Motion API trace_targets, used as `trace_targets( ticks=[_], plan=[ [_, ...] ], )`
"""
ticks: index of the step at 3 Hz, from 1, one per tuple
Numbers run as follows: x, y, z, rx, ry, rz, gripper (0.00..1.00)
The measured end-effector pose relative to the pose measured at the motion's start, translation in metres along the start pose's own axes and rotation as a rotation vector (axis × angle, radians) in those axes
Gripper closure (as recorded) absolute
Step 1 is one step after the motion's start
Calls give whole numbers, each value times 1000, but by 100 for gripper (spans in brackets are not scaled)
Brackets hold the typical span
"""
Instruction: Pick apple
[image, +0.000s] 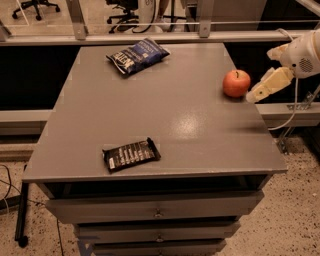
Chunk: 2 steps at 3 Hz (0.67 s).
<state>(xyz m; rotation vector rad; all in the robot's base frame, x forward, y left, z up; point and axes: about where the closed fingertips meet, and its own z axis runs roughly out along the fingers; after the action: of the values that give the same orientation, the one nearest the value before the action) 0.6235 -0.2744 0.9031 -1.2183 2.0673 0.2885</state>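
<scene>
**A:** How does the small round orange-red apple (236, 83) look?

**B:** It is smooth, with a faint shine and a short dark stem pointing up. It sits upright on the flat grey tabletop (170, 120), at the right edge and towards the far corner.

**A:** And the gripper?

**B:** The cream-coloured gripper (260, 91) reaches in from the right and slants down-left. Its tip is just beside the apple's right side, above the table's right edge. I cannot tell whether it touches the fruit, but the gripper is spread wide.

**A:** How much room is around the apple?

**B:** There is bare grey surface to its left and front. The crumpled blue snack packet (137, 55) lies well apart near the far edge, and the black wrapped bar (131, 155) lies near the front edge, left of centre. To the right of the apple the tabletop ends almost at once.

**A:** Is anything cut off or unclear?

**B:** The white arm runs out of view at the right, with a pale cable (292, 110) hanging under it. The grey drawers (157, 212) below the top are cropped at the bottom. The print on both packets is unreadable.
</scene>
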Motion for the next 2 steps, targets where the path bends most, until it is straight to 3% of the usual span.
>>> trace_targets(
  ticks=[2],
  plan=[
    [9, -42, 43, 14, -193, 103, 0]
  ],
)
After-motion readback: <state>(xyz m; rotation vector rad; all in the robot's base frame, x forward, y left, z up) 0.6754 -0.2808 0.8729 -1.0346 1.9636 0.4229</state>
